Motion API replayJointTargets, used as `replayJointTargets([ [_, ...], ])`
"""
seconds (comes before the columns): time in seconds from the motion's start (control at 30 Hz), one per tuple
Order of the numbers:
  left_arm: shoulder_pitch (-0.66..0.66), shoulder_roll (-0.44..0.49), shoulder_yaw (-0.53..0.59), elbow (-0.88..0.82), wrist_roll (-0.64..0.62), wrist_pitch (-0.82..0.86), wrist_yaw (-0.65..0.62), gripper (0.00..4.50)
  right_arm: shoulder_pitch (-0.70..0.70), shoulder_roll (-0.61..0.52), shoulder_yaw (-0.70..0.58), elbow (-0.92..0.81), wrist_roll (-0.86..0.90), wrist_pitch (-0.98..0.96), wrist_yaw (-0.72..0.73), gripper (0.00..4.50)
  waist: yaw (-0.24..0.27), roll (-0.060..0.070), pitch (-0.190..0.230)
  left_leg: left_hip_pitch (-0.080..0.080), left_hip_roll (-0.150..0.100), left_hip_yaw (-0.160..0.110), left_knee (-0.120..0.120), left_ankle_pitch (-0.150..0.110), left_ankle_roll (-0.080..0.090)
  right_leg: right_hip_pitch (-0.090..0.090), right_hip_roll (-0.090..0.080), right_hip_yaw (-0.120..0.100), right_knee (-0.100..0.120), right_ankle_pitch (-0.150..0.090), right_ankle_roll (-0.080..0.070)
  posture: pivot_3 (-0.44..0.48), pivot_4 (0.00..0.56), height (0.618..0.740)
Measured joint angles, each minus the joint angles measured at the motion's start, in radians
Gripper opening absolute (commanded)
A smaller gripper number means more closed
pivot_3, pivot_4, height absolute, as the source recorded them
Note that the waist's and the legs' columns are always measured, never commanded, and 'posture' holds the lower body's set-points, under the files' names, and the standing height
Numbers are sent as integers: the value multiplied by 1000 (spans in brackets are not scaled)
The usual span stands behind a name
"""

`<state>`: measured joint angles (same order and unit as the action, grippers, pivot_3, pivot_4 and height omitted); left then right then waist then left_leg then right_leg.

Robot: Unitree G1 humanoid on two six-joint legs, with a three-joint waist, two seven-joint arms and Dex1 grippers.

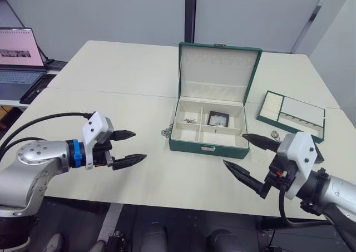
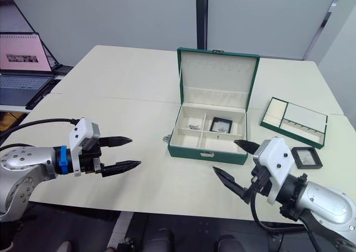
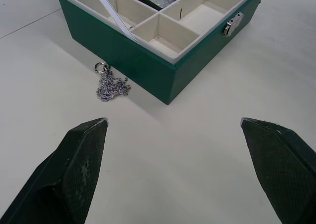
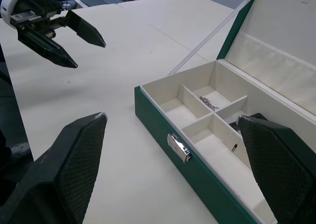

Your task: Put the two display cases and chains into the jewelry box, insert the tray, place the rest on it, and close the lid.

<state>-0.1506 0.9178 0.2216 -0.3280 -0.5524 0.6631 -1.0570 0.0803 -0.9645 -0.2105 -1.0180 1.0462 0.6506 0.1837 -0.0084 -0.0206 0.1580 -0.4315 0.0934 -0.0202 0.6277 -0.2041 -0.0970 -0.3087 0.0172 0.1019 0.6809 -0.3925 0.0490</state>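
Nearest, the left gripper (image 1: pixel 129 147) and the right gripper (image 2: pixel 236 162) hover above the cream table (image 1: pixel 111 90), each with its fingers spread wide and holding nothing. Between them stands the jewelry box (image 1: pixel 209 128), its lid (image 1: pixel 218 68) upright. One display case (image 1: pixel 218 119) lies in a rear compartment, with a chain (image 1: pixel 191 119) in the compartment beside it. Another chain (image 3: pixel 109 84) lies on the table just beside the box's left wall. On the right, a second display case (image 2: pixel 307 157) rests on the table, the tray (image 2: pixel 295 121) behind it. A laptop (image 1: pixel 19 60) sits far left.
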Motion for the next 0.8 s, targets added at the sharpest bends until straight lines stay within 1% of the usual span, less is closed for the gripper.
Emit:
replayJointTargets([
  [0.07, -20, 0, -2, 0, 0, 12, 5, 4474, -63, -19, 1, 1, 51, 29, -30, 4500, 0, 0, 0, 0, 0, 0, 0, 0, 0, 0, 0, 0, 0, 0, 0, 0, 150, 740],
  [0.23, -27, 0, -12, 1, 0, 24, 10, 4474, -153, -70, 15, 11, 185, 87, -101, 4500, 0, 0, 0, 0, 0, 0, 0, 0, 0, -1, 0, 0, 0, 0, 0, 0, 150, 740],
  [0.5, -17, 1, -19, -1, 0, 25, 14, 4474, -350, -234, 69, 84, 457, 165, -238, 4500, -3, 1, 0, 0, 1, 1, 0, 0, 0, -2, 0, 1, 0, 0, 0, 0, 150, 740],
  [0.63, -19, 6, -19, 7, 1, 21, -4, 4474, -489, -260, 126, 161, 591, 175, -288, 4500, -14, 1, 1, 0, 2, 1, 0, 0, 0, -2, 0, 1, 1, 0, 0, 0, 150, 740],
  [0.8, -8, 12, -19, 15, 3, 3, -12, 4474, -558, -264, 213, 202, 658, 217, -299, 4500, -17, 1, 1, 0, 2, 1, 0, 0, 0, -3, 0, 1, 1, 0, 0, 0, 150, 740],
])
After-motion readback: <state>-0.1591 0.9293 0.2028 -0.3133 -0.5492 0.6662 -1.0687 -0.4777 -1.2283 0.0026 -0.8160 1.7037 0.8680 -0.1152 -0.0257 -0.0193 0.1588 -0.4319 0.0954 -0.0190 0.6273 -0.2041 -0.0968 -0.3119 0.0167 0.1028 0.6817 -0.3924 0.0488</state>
